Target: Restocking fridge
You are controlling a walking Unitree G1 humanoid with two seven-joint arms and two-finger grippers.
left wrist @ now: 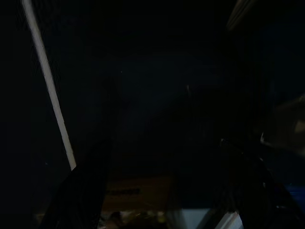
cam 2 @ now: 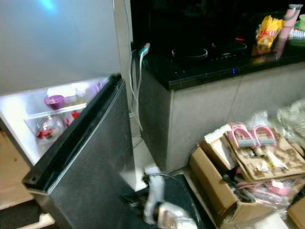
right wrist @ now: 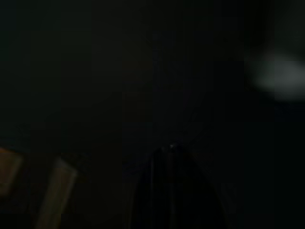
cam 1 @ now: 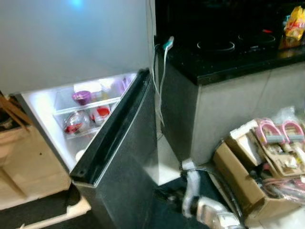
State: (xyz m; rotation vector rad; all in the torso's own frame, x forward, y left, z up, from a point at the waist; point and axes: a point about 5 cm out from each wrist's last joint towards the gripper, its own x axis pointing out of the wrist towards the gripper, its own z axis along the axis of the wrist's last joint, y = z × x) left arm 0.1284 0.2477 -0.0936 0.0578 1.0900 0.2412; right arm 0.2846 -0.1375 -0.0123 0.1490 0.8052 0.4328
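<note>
Fridge (cam 1: 71,43): lower door (cam 1: 124,157) ajar, lit shelves (cam 1: 86,107) w/ food left of door. Stock box (cam 1: 238,183) right of door, nearer right arm (cam 1: 209,210). Gripper openings: can't tell.

Head stereo downward; shared fridge (cam 1: 86,109)

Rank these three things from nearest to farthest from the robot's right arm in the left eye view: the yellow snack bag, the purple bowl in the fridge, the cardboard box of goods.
1. Cardboard box: on the floor just right of the right arm.
2. Purple bowl: up on the lit fridge shelf, to the left.
3. Yellow snack bag: far back on the black counter, at right.
</note>
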